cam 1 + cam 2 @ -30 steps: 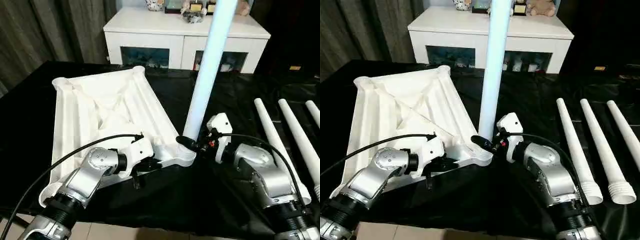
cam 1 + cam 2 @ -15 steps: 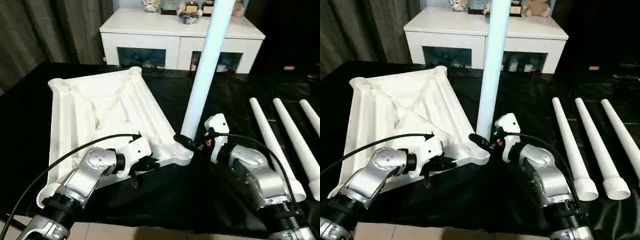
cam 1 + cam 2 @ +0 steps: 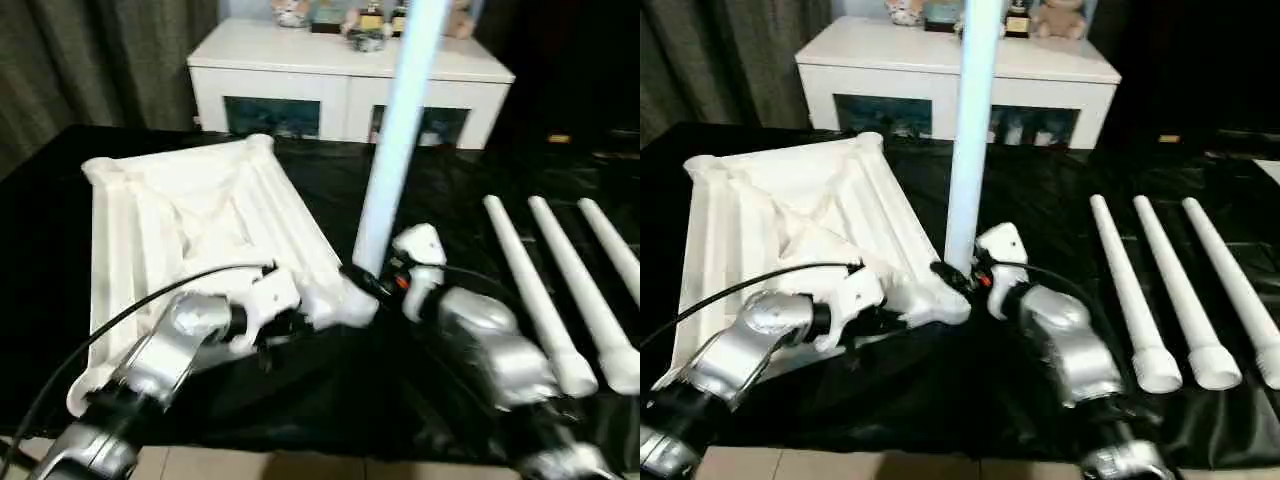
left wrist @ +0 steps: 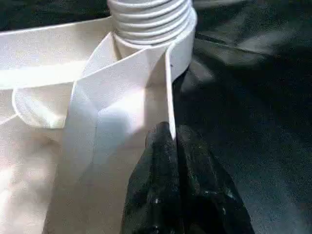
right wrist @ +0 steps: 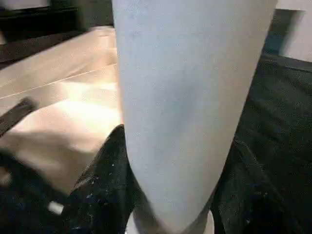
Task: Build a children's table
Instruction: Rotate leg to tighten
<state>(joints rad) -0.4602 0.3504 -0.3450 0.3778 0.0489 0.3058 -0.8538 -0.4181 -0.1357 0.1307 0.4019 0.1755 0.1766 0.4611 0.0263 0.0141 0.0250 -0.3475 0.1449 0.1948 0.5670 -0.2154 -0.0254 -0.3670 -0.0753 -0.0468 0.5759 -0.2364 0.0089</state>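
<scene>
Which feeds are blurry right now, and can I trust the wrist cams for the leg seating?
Left eye view: smeared, arms and tabletop soft. Right eye view: steadier, spare legs readable. Left wrist view: sharp on the threaded leg end in its socket. Right wrist view: upright leg too close, soft, between the right claw's fingers.

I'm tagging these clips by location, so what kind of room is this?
Probably a home living room: a white cabinet with glass doors and ornaments on top, grey curtains, and a black-covered table.

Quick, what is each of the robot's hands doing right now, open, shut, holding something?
Left gripper: closed, pinching a thin rib of the tabletop.
Right gripper: jaws closed around the upright leg, near its bottom end at the corner socket.
</scene>
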